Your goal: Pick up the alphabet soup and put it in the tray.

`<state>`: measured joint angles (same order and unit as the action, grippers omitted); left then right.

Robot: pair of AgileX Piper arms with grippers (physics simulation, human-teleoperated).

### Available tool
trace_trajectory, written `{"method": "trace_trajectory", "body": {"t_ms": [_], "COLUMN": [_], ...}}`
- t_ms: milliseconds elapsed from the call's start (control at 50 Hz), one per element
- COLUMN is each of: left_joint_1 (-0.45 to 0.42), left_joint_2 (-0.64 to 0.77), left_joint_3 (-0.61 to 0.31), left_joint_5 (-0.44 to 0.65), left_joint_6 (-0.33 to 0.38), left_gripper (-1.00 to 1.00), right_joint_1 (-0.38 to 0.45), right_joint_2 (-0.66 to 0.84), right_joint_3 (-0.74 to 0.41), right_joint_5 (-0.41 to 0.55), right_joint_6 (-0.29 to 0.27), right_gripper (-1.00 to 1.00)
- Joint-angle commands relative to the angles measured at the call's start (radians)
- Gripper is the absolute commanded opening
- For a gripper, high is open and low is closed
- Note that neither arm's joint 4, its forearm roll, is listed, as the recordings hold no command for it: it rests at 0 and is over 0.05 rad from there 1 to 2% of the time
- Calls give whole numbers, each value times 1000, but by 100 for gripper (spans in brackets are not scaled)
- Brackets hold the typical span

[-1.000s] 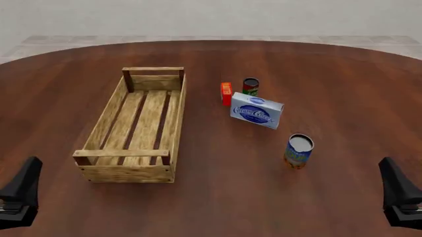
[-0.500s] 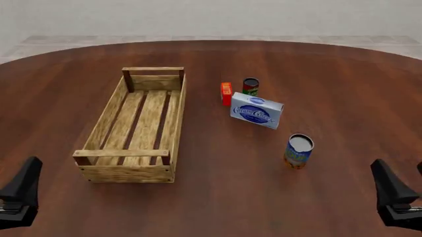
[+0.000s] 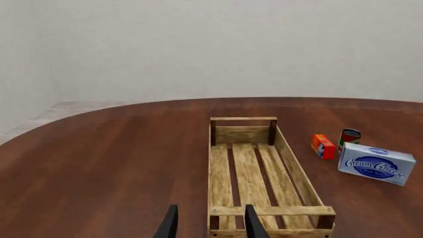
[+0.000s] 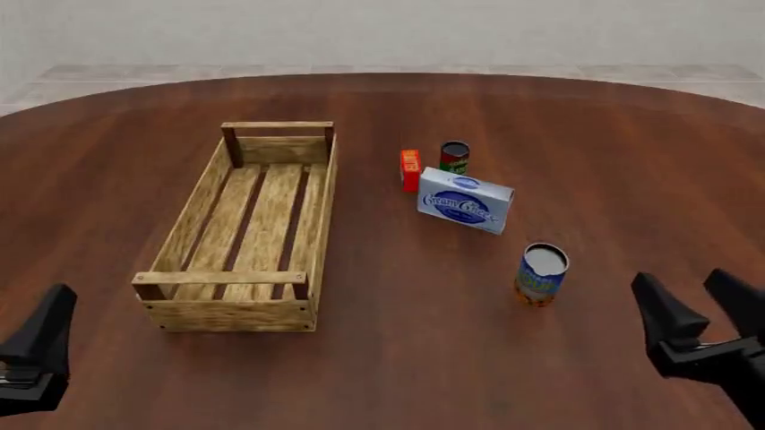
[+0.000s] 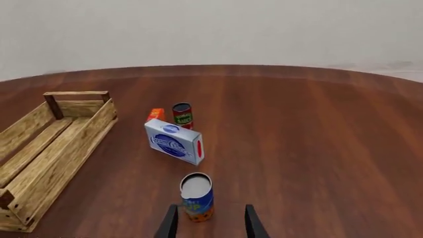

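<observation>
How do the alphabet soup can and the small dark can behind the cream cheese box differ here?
The alphabet soup has a blue label with a yellow-orange band at its base; the dark can is red and green. The soup can looks larger and stands alone, nearest the right hand; the dark can stands farther back, close to the cream cheese box and a small orange box. Both stand upright on the table, outside the tray.

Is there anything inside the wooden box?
No, the wooden box shows only its bare slats, and the soup can stands on the table off to its right.
</observation>
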<state>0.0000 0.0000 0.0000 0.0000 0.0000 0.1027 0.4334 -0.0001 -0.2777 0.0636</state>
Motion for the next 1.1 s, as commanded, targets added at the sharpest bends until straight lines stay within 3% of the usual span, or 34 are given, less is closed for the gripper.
{"method": "trace_trajectory", "body": {"t_ms": [20,300,520,640,880,1100], "left_joint_1": [0,0,0,0,0,0], "left_joint_2": [0,0,0,0,0,0], "left_joint_3": [0,0,0,0,0,0], "left_joint_5": [0,0,0,0,0,0], "left_joint_6": [0,0,0,0,0,0], "left_gripper": [100,100,100,100,100,100], "right_joint_1": [19,18,34,38,59,140], "right_joint_2": [158,465,946,1013,1060,1112], "right_joint_3": [0,0,0,0,0,0], "right_joint_5": [-126,-404,-852,-908,-934,-942], "right_joint_6": [11,12,4,5,-1,-17], "right_gripper": [100,100,100,100,100,100]}}
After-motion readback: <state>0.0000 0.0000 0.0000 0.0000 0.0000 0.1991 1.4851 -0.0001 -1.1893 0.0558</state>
